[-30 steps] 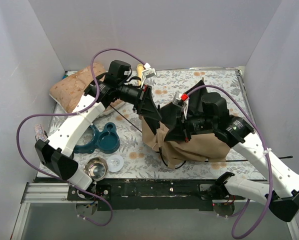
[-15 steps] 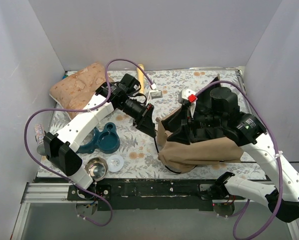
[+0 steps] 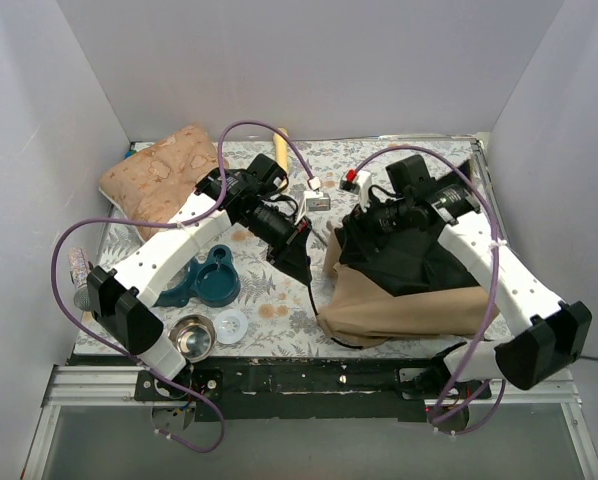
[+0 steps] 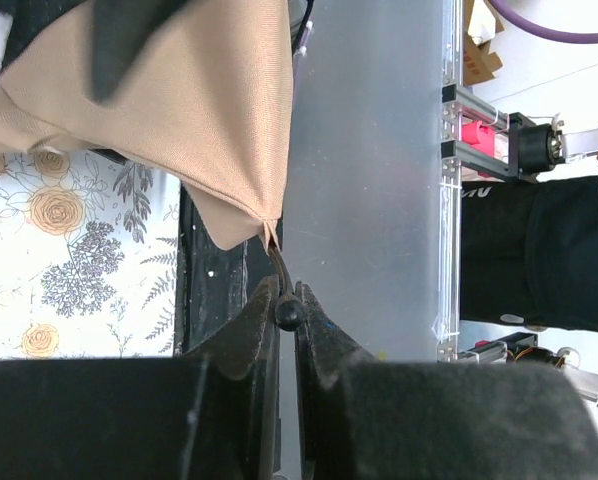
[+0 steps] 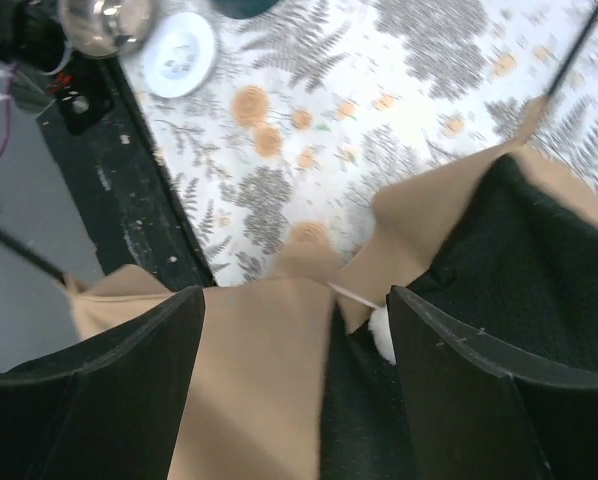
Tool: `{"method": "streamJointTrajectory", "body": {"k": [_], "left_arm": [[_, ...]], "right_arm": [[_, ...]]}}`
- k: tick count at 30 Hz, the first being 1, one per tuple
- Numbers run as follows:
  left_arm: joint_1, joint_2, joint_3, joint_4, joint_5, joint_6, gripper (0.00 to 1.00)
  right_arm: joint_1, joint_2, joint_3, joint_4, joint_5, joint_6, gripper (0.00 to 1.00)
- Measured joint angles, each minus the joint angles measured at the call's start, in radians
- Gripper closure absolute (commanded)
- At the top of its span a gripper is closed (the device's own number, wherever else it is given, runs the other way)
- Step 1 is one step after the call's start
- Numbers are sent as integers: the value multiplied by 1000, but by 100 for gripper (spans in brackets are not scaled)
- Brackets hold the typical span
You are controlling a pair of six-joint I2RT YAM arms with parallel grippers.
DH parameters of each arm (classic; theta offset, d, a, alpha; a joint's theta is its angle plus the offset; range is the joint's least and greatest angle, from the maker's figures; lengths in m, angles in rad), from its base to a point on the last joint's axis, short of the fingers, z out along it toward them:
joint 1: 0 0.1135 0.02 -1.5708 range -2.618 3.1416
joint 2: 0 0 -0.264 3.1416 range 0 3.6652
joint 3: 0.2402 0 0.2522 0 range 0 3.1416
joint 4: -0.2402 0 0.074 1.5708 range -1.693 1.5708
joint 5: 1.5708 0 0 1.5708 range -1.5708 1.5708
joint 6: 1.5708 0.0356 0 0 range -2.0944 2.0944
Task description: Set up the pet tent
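**Overhead view**
- Pet tent [image 3: 419, 300]: the tan shell lies collapsed right of centre with its black panel bunched on top. Its lower edge is near the black rail [image 3: 309, 378] that runs along the table's near edge.
- Left gripper [image 3: 304, 275]: mid-frame, just left of the tent, closed on a thin black pole [image 3: 314, 302].
- Right gripper [image 3: 364, 225]: over the tent's upper left part. The jaw gap is unclear from here.
- Cushion [image 3: 164, 175]: upper left corner, against the walls.
- Teal feeder stand [image 3: 204, 280], steel bowl [image 3: 191, 338] and white lid [image 3: 231, 325]: lower left, close to the near edge.
- Floral cloth [image 3: 429, 160]: a bare strip between the tent and the back wall.

**Left wrist view**
- Left gripper [image 4: 287, 300]: bottom centre, jaws pinched together on the pole's ball tip.
- Pole [image 4: 279, 265]: runs up to a tan tent corner [image 4: 244, 215], which shows in front of the rail [image 4: 204, 300].
- Floral cloth [image 4: 59, 230]: at the left.

**Right wrist view**
- Right gripper [image 5: 294, 300]: fingers spread wide with nothing clasped. Tan fabric and the black panel lie beneath.
- Steel bowl [image 5: 104, 20] and lid [image 5: 179, 52]: upper left.
- Rail [image 5: 129, 190]: runs diagonally down the left.
- Floral cloth [image 5: 399, 120]: open across the top centre.
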Motion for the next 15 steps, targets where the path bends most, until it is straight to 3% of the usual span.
{"method": "streamJointTrajectory", "body": {"k": [4, 11, 14, 15], "left_arm": [[-2, -19, -16, 8, -14, 6, 100], [-2, -32, -33, 51, -40, 6, 100], [-2, -32, -34, 58, -43, 6, 100], [-2, -34, -34, 60, -44, 6, 100]], "right_arm": [[-85, 64, 10, -43, -3, -14, 16], [-97, 65, -80, -51, -32, 1, 17], [-116, 65, -88, -53, -61, -4, 33], [-126, 65, -88, -53, -73, -12, 45]]}}
